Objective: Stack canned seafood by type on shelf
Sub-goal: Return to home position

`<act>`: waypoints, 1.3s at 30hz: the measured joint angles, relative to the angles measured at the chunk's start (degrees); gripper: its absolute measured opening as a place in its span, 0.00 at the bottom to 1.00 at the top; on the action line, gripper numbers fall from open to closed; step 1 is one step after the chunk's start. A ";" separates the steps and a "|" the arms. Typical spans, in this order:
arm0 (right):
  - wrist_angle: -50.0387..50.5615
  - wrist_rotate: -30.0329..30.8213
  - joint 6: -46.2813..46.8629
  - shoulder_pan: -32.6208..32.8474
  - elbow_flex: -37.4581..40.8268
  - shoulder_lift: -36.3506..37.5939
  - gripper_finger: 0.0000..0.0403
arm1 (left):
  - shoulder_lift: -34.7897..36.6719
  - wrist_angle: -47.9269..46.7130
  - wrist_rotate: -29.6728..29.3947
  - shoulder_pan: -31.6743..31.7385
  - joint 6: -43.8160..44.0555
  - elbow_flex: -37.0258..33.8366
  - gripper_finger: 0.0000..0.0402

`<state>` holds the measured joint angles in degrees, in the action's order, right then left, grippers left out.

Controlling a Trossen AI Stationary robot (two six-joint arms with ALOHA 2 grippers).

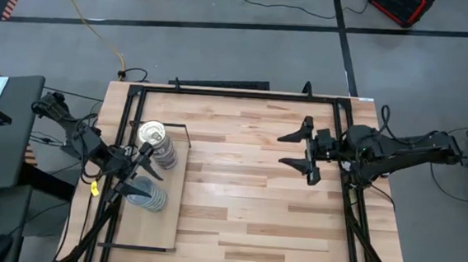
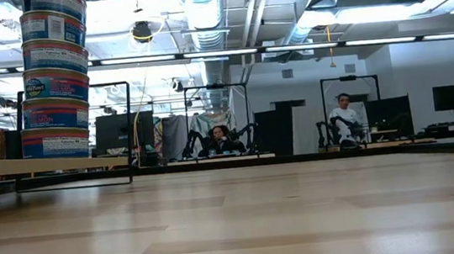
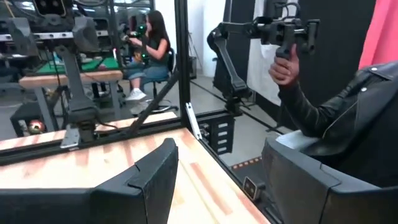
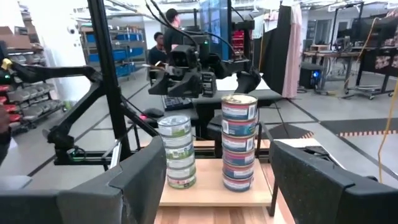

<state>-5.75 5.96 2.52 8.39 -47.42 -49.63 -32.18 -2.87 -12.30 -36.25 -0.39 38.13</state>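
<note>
**Cans stacked, retreat clear**

Across the desk (image 1: 255, 190), well apart from the right gripper (image 1: 282, 149) and straight ahead of its wide-open, empty jaws: the shelf (image 1: 165, 229). On it, two tall stacks, blue-labelled cans (image 4: 239, 143) beside green-and-white tuna cans (image 4: 176, 152). Just above them, the left gripper (image 3: 221, 155), jaws likewise spread and empty. Already higher than the stacks; can draw back without lifting first.
</note>
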 joint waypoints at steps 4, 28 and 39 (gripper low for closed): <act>1.44 0.03 0.02 -0.84 0.00 0.87 0.77 | 0.15 -0.09 2.02 -0.59 0.48 -0.02 0.55; 2.01 0.13 6.62 -5.55 9.10 17.05 0.77 | 14.52 3.90 1.79 -1.77 1.53 -9.51 0.55; 2.29 -0.09 6.21 -2.63 9.44 17.90 0.77 | 19.03 5.20 11.20 -1.79 4.83 -14.57 0.55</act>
<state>-3.46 5.87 8.73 5.76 -37.98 -31.73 -13.15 2.33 -1.10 -38.04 4.44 23.56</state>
